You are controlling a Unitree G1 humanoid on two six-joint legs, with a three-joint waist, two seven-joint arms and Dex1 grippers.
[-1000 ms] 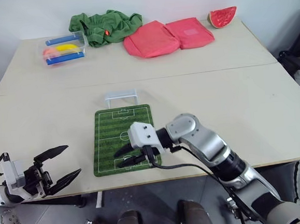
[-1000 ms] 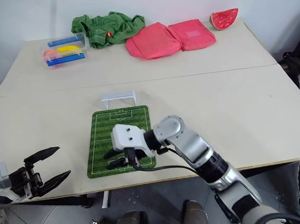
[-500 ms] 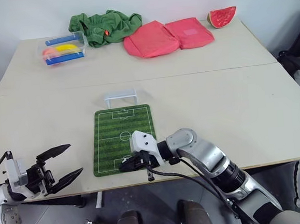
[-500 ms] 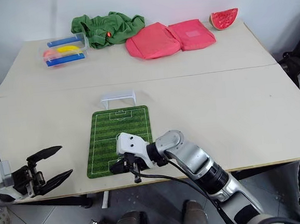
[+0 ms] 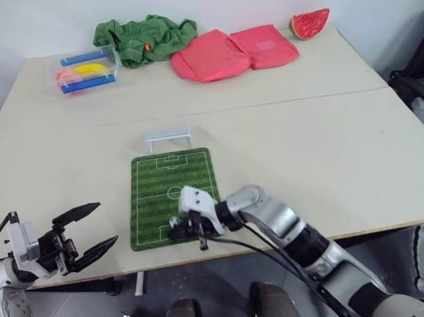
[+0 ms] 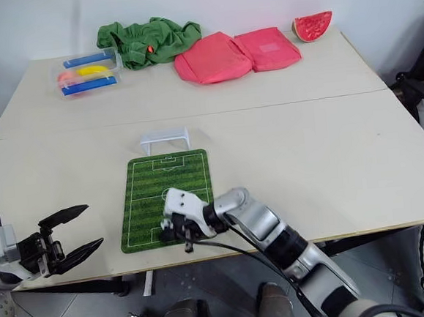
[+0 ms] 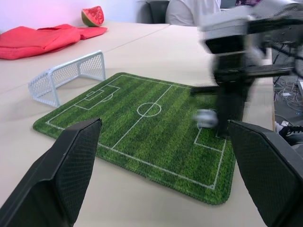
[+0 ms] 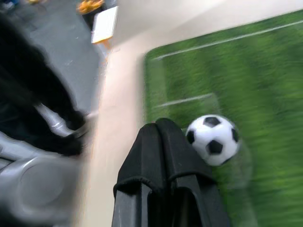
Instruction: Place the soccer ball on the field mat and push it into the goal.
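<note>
The soccer ball (image 8: 213, 140) lies on the field mat (image 5: 171, 180), close to its near edge and just beside the right gripper (image 8: 163, 130), whose jaws are pressed shut and empty. Open striped turf runs from there to the goal (image 5: 168, 138) at the mat's far edge. The left gripper (image 5: 93, 230) hovers over the worktop's (image 5: 328, 142) near-left part, jaws spread wide.

Right gripper (image 8: 161, 128) points leftward, slightly down, fingers pressed together; left gripper (image 5: 92, 228) hangs level, fingers spread.
</note>
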